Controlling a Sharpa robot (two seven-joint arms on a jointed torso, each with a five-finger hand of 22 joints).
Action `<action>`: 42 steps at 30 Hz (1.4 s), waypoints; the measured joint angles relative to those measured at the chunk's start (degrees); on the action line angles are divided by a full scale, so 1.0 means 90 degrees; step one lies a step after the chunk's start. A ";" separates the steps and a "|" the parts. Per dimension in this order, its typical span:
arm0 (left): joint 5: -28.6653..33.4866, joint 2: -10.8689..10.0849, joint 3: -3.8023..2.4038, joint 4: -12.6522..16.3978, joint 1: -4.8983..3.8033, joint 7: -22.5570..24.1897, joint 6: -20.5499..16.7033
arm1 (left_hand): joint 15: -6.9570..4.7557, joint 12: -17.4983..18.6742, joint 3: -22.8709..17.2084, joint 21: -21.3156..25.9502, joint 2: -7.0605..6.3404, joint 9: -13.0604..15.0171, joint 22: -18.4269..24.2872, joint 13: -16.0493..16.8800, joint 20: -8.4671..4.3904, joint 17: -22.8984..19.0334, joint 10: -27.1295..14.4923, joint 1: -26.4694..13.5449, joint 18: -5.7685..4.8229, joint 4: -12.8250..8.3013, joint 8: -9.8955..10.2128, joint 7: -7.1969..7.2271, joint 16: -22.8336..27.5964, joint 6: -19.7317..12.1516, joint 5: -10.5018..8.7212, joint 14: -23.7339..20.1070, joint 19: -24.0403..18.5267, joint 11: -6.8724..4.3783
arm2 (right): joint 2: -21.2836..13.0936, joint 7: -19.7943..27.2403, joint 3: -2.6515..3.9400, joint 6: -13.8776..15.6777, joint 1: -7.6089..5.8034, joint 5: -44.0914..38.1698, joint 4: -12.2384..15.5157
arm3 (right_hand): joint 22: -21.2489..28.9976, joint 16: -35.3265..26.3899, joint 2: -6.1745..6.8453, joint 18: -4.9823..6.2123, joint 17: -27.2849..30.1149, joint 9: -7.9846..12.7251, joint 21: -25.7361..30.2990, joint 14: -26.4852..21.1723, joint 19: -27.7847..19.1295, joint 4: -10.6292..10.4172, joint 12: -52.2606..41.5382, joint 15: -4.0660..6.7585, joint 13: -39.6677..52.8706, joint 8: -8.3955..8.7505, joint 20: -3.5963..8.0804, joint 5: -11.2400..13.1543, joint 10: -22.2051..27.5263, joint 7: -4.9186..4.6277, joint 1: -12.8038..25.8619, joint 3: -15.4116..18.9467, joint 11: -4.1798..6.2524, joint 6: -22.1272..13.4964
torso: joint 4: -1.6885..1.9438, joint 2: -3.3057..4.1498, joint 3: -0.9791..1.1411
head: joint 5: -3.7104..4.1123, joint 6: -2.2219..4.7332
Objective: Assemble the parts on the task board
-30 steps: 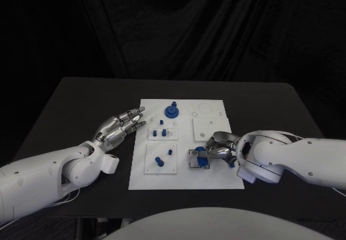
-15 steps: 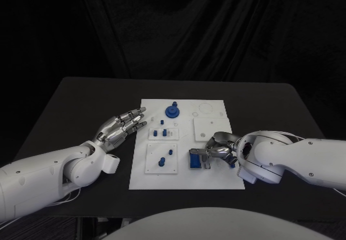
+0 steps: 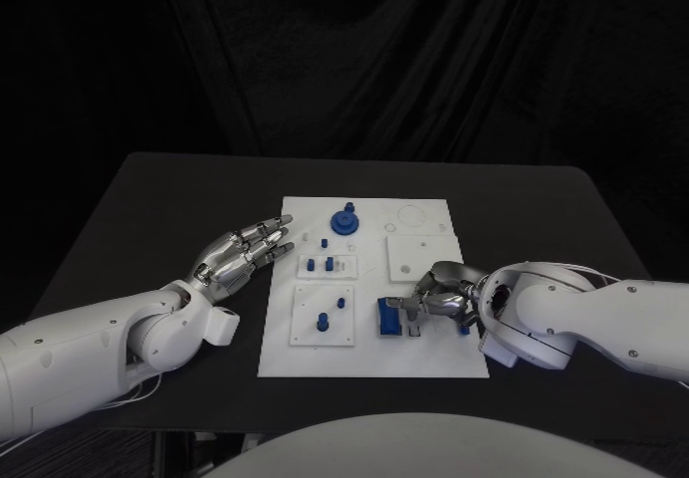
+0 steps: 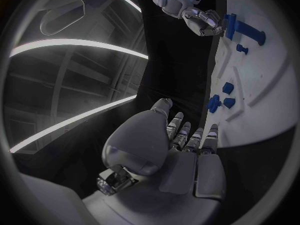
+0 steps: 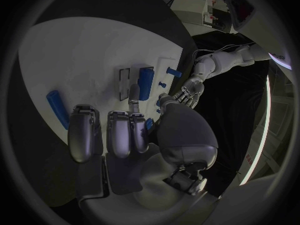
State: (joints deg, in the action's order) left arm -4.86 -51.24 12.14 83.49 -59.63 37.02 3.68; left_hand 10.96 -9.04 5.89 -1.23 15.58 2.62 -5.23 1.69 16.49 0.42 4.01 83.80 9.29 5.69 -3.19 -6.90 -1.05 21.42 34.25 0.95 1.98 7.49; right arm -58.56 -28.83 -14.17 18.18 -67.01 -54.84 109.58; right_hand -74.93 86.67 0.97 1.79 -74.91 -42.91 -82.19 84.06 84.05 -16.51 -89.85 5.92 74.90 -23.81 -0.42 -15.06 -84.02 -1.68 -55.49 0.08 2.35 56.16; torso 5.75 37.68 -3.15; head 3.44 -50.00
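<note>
While my right hand (image 3: 445, 297) sits over the near right part of the board (image 3: 370, 289), I see a blue bar (image 3: 389, 318) lying flat just left of its fingers (image 3: 416, 306), long axis running near to far. From the head view I cannot tell whether the fingertips touch the bar; they curl down beside it, and the wrist view shows the fingers (image 5: 109, 130) bent together over the white plate with nothing clearly pinched. Whether that hand holds anything I cannot tell. My left hand (image 3: 237, 255) hovers over the dark surface (image 3: 158, 209) left of the board, fingers spread and pointing far-right, holding nothing. Further left on the board, small blue pegs (image 3: 324, 320) stand in square plates, and a round blue knob (image 3: 344, 218) stands at the far edge. The pegs' shapes are too small to make out.
</note>
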 measured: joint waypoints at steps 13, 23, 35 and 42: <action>0.0000 -0.0045 0.0000 0.0017 0.0007 0.0009 -0.0005 | 0.0000 -0.0030 -0.0018 0.0000 -0.0027 0.0000 0.0000 0.0000 0.0000 -0.0001 -0.0001 0.0027 0.0000 -0.0018 0.0000 -0.0020 0.0000 0.0020 0.0000 0.0000 0.0000 -0.0001 | -0.0826 0.0208 0.0007 0.0223 -0.0608 -0.0195 0.0490 | 0.0001 0.0000 -0.0043 0.0000 0.0000 0.0135 0.0000 -0.0002 0.0000 -0.0007 0.0000 -0.0002 0.0000 0.0123 0.0000 -0.0795 0.0001 -0.0051 -0.0620 0.0117 -0.0001 -0.0097 | -0.0004 -0.0009 0.0004 | 0.0051 0.0000; 0.0000 -0.0035 0.0000 0.0045 0.0007 0.0019 -0.0015 | 0.0000 -0.0030 -0.0018 0.0000 -0.0026 0.0000 -0.0001 0.0000 0.0000 -0.0001 -0.0001 0.0027 0.0000 -0.0018 0.0000 -0.0020 0.0000 0.0020 0.0000 0.0000 0.0000 -0.0001 | -0.1147 -0.0190 -0.0002 -0.0146 -0.0647 -0.0677 0.0418 | 0.0001 0.0000 -0.0045 0.0000 0.0000 0.0311 -0.0001 0.0000 0.0001 0.0018 0.0000 -0.0045 0.0000 0.0218 -0.0046 -0.1240 -0.0001 -0.0082 -0.0850 0.0158 -0.0046 -0.0125 | 0.0002 -0.0015 -0.0011 | 0.0164 0.0000; 0.0000 -0.0043 0.0000 0.0045 0.0008 0.0022 -0.0018 | 0.0000 -0.0030 -0.0017 0.0000 -0.0027 0.0000 -0.0001 0.0000 0.0000 -0.0002 -0.0001 0.0026 0.0000 -0.0018 0.0000 -0.0020 0.0000 0.0020 0.0000 0.0000 0.0000 -0.0001 | -0.1266 -0.0705 -0.0012 -0.0376 -0.0224 -0.1840 0.0405 | 0.0002 0.0001 0.0040 0.0001 0.0000 0.0373 -0.0001 0.0000 0.0001 0.0055 0.0000 -0.0045 0.0000 0.0177 -0.0046 -0.1651 -0.0001 -0.0023 -0.1309 0.0155 -0.0046 0.0048 | 0.0001 0.0001 -0.0011 | 0.0312 0.0000; 0.0000 -0.0054 0.0000 0.0042 0.0008 0.0019 -0.0015 | 0.0000 -0.0030 -0.0017 0.0000 -0.0026 0.0000 -0.0001 0.0000 0.0000 0.0004 -0.0001 0.0026 0.0000 -0.0018 0.0000 -0.0020 0.0000 0.0020 0.0000 0.0000 0.0000 -0.0001 | -0.1285 -0.0885 -0.0013 -0.0387 -0.0026 -0.2282 0.0402 | 0.0002 0.0001 0.0066 0.0001 0.0000 0.0323 -0.0001 0.0000 0.0001 0.0055 0.0000 -0.0045 0.0000 0.0117 -0.0046 -0.1651 -0.0001 0.0007 -0.1400 0.0155 -0.0046 0.0083 | 0.0009 0.0011 0.0001 | 0.0490 0.0000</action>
State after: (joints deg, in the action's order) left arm -4.86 -51.73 12.14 83.87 -59.56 37.19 3.54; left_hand 10.96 -9.31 5.73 -1.23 15.34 2.62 -5.24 1.69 16.49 0.45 4.00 84.04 9.29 5.53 -3.19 -7.08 -1.05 21.60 34.25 0.94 1.98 7.48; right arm -70.13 -36.80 -14.28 14.70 -67.25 -75.38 113.20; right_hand -74.91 86.68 1.57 1.80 -74.90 -40.00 -82.19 84.05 84.05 -16.02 -89.85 5.52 74.90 -22.75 -0.83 -29.92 -84.03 -1.62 -68.09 1.48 1.94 56.90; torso 5.82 37.78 -3.14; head 7.85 -50.00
